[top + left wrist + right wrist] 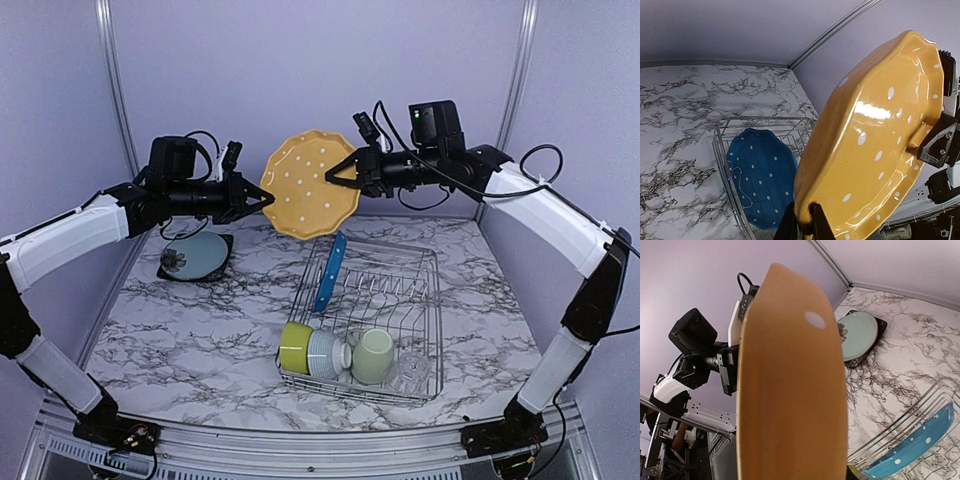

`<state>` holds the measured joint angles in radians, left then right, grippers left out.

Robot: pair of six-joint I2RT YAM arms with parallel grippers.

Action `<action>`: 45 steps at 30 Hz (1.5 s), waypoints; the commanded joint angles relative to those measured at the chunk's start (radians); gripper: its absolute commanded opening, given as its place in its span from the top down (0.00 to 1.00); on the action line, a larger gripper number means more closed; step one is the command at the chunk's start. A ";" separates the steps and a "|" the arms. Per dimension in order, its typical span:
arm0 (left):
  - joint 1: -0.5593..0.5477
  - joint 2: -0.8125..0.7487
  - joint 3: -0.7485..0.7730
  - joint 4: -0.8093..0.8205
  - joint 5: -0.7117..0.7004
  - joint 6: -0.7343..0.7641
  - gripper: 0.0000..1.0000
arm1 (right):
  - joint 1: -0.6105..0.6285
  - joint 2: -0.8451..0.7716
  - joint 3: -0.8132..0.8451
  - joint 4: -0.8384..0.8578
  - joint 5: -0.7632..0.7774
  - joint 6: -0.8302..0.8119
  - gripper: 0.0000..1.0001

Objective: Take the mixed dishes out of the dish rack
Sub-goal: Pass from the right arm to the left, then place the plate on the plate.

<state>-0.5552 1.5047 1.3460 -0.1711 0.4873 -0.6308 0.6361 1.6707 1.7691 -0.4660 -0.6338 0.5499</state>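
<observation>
Marble table, lilac booth: orange plate (310, 183) hangs in mid-air near rack's (432, 290) far end, spanning arm to arm. Left gripper (264, 198) clamped on left rim, right gripper (336, 172) letting go of right rim. Grey-green plate (195, 254) lies down-left, beneath your left arm, likely the nearer hand for set-down.

Light in my top view was bright and even, coming from above, and shadows on the table (200, 330) were faint and soft. My left wrist camera caught a hard white glare on the plate (875, 112), whose near rim went soft. My right wrist view showed it close, blurred and dull in its own shade, and the rack (935, 390) wires bowed near the edge.
</observation>
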 commanded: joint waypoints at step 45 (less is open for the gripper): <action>0.573 -0.014 -0.240 -0.033 -0.151 -0.103 1.00 | -0.068 -0.132 -0.109 0.100 0.031 0.079 0.02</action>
<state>-0.0231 1.4654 1.0901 -0.2874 0.3298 -0.7620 0.5808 1.5669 1.6691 -0.3737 -0.6113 0.6147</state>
